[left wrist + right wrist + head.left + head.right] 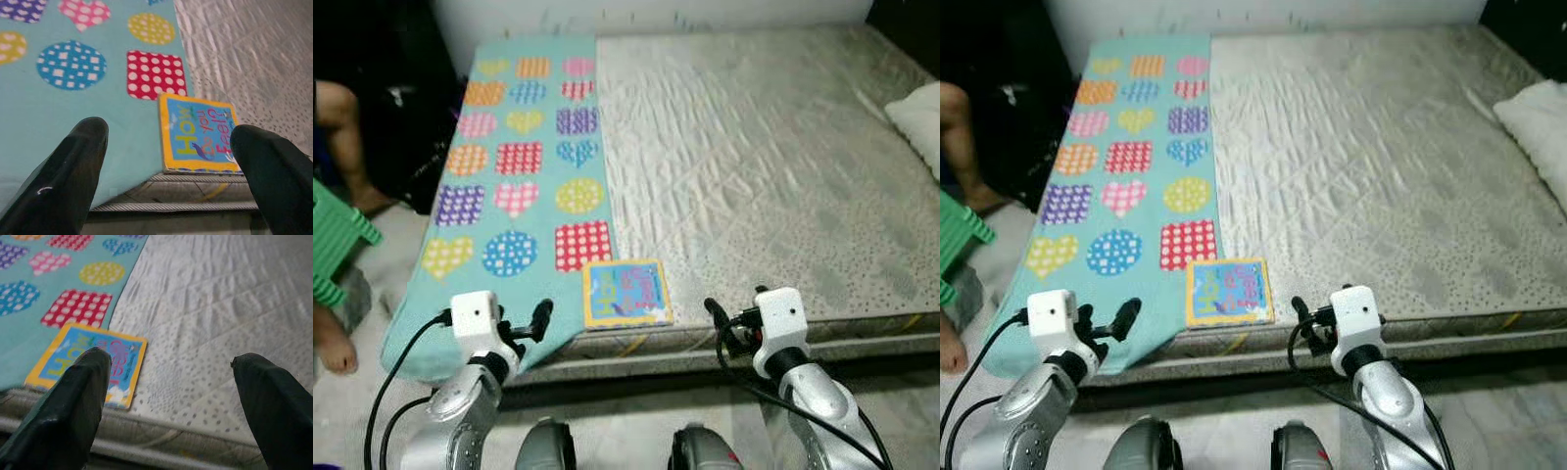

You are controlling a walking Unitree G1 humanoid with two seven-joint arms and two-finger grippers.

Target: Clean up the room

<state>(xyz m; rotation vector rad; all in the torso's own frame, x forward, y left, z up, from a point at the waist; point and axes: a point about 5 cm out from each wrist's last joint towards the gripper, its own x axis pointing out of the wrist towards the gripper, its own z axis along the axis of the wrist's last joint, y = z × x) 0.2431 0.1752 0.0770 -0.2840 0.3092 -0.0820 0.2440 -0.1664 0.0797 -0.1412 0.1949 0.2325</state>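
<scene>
I see a book [626,293] at the mattress's [754,186] near edge, half on the teal blanket [509,176]. Left gripper [171,166] and right gripper [171,396] hover before that edge, fingers apart, holding nothing.

**Where my cameras look**

My two head eyes look forward and down from above the near edge of the mattress [754,176], taking in nearly its whole top. Each wrist camera sits low and close by that edge, looking along my own fingers. All four share the book [626,292] and the patterned teal blanket [524,166] beside it.
</scene>
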